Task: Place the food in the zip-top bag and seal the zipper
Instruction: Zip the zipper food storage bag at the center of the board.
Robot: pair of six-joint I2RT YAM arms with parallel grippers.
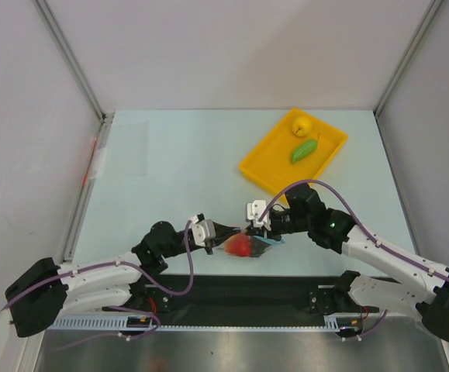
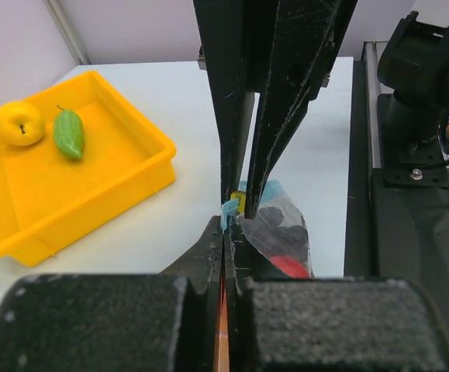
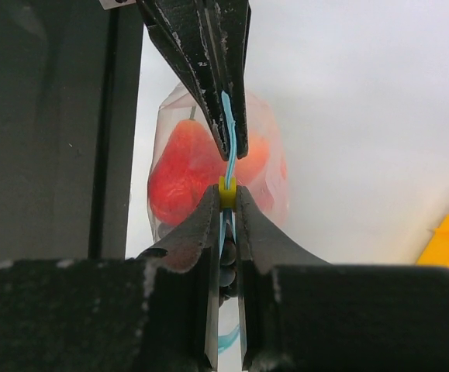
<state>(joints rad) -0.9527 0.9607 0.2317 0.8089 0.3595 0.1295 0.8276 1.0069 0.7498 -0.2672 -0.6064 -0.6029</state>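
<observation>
The clear zip-top bag (image 1: 247,246) hangs between my two grippers near the table's front edge. It holds a red fruit (image 3: 179,174), a peach-orange fruit (image 3: 261,159) and black grapes (image 2: 280,221). My left gripper (image 1: 238,230) is shut on the teal-blue zipper (image 3: 229,139) strip at one end. My right gripper (image 1: 258,227) is shut on the yellow zipper slider (image 3: 227,191). In the left wrist view the strip (image 2: 230,210) shows at my left gripper (image 2: 228,232) tips. A yellow fruit (image 1: 302,124) and a green fruit (image 1: 304,150) lie in the yellow tray (image 1: 264,164).
The yellow tray stands at the back right of the table, at the left in the left wrist view (image 2: 131,182). A black strip (image 1: 240,291) runs along the front edge between the arm bases. White walls enclose the table.
</observation>
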